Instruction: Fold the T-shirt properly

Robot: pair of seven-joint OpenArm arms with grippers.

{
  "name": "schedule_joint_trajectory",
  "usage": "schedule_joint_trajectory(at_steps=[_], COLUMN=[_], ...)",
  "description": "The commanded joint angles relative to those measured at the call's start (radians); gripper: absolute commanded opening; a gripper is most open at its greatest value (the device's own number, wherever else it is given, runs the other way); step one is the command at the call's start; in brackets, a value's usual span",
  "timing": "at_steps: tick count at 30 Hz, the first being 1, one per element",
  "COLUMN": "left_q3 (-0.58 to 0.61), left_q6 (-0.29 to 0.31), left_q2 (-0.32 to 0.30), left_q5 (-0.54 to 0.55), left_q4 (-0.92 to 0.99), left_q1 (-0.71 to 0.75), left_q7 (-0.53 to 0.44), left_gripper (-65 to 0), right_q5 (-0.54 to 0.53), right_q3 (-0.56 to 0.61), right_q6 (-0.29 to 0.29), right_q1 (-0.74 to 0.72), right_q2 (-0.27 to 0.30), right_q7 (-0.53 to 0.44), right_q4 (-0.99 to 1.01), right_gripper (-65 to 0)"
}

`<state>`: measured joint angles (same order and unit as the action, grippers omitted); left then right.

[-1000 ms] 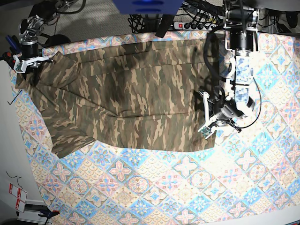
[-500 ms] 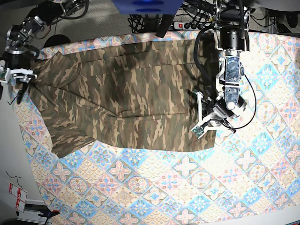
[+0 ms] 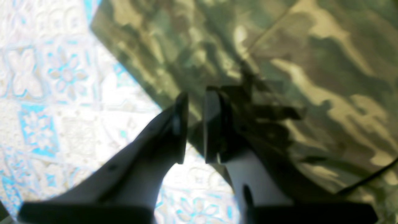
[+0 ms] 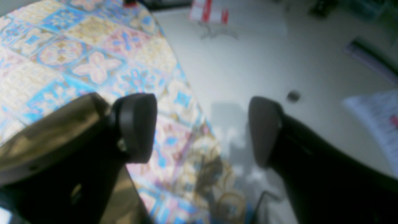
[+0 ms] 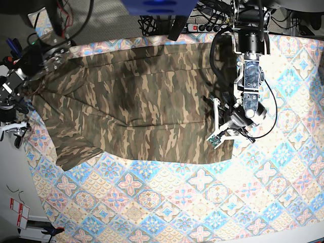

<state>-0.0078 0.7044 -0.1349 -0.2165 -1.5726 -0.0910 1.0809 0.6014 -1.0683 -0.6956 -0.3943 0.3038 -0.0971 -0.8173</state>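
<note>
- Base view: the T-shirt (image 5: pixel 136 101) lies spread flat on the patterned tablecloth (image 5: pixel 202 202), covering the upper left and centre of the table.
- Base view: one sleeve (image 5: pixel 68 149) juts toward the lower left; the straight hem edge runs along the shirt's right side.
- Base view: the left gripper (image 5: pixel 218 125) hovers over the hem edge at the shirt's right side, below its arm (image 5: pixel 251 76), which reaches down from the top of the picture.
- Base view: the right gripper (image 5: pixel 12 129) is at the far left edge of the table, just off the shirt's left border, with no fabric seen between its fingers.
- Left wrist view: the left gripper (image 3: pixel 195 124) has its two fingers close together, with only a narrow gap between them.
- Left wrist view: the fingertips lie over the T-shirt (image 3: pixel 279 62) edge where it meets the tablecloth (image 3: pixel 46 93); the picture is blurred, and whether fabric is pinched in the gap cannot be told.
- Right wrist view: the right gripper (image 4: pixel 202 130) has its jaws wide apart with nothing between them.
- Right wrist view: below the gap are the edge of the tablecloth (image 4: pixel 93 62) and the pale floor (image 4: pixel 264 62).
- Right wrist view: a fold of the T-shirt (image 4: pixel 49 130) lies beside the left-hand finger (image 4: pixel 136 124); contact cannot be confirmed.
</note>
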Motion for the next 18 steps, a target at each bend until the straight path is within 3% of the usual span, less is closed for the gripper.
schedule_joint_trajectory(at_steps=[1,5,8,14,18], left_q3=[-0.002,-0.002,-0.004,-0.004,-0.024], left_q6=[-0.006,-0.006,-0.006,-0.006,-0.006], left_q2=[-0.009,-0.012,-0.013,-0.013,-0.013], left_q5=[-0.001,-0.002,-0.002,-0.002,-0.002], left_q4=[-0.016,-0.016,-0.016,-0.018,-0.018], left_q1=[-0.017,-0.010,-0.003,-0.003,-0.002], left_q7=[-0.006,-0.005,-0.005,-0.003,-0.003], left_gripper=[-56.2,-56.2,-56.2,-56.2,-56.2], right_q5=[0.001,0.053,0.051,0.058,0.160], right_q3=[0.003,0.003,0.003,0.003,0.003], right_q6=[-0.003,-0.003,-0.003,-0.003,-0.003], right_q1=[-0.044,-0.102,-0.107,-0.102,-0.101], right_q2=[0.039,0.140,0.186,0.205,0.202], right_q7=[-0.026,-0.031,-0.068,-0.100,-0.100], right_q4=[0.042,0.304,0.442,0.599,0.668], right_gripper=[-20.6,-20.7,-20.6,-20.4,-20.4])
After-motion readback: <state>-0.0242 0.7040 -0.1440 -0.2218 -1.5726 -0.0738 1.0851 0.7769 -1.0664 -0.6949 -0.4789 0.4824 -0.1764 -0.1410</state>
